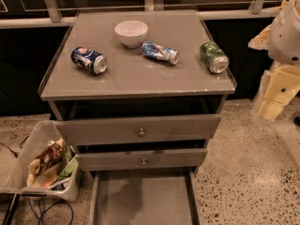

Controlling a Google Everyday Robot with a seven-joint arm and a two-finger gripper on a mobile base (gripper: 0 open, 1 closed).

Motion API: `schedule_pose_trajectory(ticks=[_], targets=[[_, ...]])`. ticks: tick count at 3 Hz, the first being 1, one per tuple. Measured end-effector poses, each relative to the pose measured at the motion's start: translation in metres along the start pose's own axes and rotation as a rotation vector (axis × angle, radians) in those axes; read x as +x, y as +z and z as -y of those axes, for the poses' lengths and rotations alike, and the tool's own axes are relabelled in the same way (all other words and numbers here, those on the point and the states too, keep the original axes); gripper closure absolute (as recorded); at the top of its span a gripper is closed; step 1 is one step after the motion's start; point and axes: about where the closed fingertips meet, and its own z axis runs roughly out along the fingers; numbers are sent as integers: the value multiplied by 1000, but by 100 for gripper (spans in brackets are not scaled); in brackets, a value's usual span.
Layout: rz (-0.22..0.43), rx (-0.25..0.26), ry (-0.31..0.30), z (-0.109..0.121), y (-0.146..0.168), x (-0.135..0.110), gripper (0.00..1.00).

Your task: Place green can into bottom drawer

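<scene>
The green can [214, 57] lies on its side near the right edge of the grey cabinet top [140, 74], its silver end facing the front. The bottom drawer [143, 200] is pulled out at the foot of the cabinet, and its flat grey tray shows nothing inside. My gripper [272, 102] hangs at the right edge of the view, beside and to the right of the cabinet. It is higher than the top, apart from the can, and holds nothing.
A white bowl [131, 33] stands at the back middle of the top. A dark blue can [89, 60] lies to the left and a dented light blue can [160, 52] in the middle. The two upper drawers [140, 131] stick out slightly. A white bin [44, 165] with rubbish stands on the floor to the left.
</scene>
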Motion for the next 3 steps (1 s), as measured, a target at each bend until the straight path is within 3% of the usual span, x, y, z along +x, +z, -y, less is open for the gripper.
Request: schedule_pose_trajectory(ticks=[2,3], targets=[[41,40,-8,16,-2,-13,0],[114,62,34,35,3,-19,0]])
